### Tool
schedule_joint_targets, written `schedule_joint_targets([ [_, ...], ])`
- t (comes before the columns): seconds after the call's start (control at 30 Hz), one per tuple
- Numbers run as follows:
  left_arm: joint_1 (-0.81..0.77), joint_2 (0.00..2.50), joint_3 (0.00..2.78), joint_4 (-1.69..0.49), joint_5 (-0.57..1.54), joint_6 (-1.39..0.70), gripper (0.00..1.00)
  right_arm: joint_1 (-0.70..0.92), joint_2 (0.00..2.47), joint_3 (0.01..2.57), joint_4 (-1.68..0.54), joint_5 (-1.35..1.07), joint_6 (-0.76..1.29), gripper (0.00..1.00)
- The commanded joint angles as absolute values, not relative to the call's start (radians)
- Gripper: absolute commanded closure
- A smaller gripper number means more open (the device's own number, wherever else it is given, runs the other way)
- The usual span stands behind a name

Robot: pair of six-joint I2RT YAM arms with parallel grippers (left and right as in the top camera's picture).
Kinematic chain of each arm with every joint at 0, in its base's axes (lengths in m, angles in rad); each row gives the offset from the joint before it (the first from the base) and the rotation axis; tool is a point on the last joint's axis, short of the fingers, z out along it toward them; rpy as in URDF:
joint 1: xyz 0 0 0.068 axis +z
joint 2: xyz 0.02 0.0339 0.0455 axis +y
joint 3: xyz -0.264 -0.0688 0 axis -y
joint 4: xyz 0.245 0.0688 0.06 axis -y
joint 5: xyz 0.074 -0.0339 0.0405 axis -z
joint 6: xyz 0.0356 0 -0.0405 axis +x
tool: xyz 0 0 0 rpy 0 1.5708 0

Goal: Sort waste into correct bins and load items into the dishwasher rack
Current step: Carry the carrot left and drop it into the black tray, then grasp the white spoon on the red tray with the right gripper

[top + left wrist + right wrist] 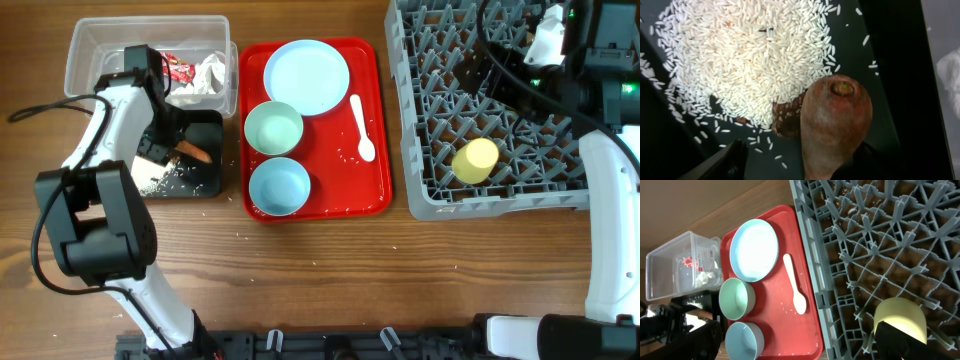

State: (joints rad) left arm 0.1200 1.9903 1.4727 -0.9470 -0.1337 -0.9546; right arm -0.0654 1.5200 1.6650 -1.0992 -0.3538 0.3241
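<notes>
Orange carrot [835, 120] lies in shallow black rectangular tray [890, 60], touching small brown lump [787, 120] at edge of loose white rice [750, 55]. Left gripper [802, 150] fingers spread either side, near one clear of it. Right gripper [545, 42] wide, empty, over large grey pegged plastic rack [500, 203].

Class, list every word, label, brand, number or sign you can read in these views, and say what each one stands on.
No text can be read in any view.
The red sauce packet in the clear tub has pale print: too small and blurred to read.
Nothing else shows any lettering.
</notes>
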Motion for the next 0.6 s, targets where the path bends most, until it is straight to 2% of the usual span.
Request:
schedule_joint_targets([
  [0.0, 0.120, 1.892, 1.581, -1.014, -0.088, -0.856, 0.30, -0.065, 1.519, 1.671, -1.087, -0.337, 0.281, 0.00],
  [0.13, 0.027, 1.752, 1.622, -1.009, 0.121, -0.657, 0.26, -0.062, 1.519, 1.671, -1.082, -0.337, 0.238, 0.00],
  [0.33, -0.269, 1.723, 1.621, -0.961, 0.043, -0.606, 0.23, -0.059, 1.520, 1.671, -1.085, -0.338, 0.208, 0.00],
  [0.57, -0.489, 1.779, 1.621, -0.762, 0.007, -0.689, 0.23, -0.060, 1.520, 1.671, -1.120, -0.337, 0.198, 0.00],
])
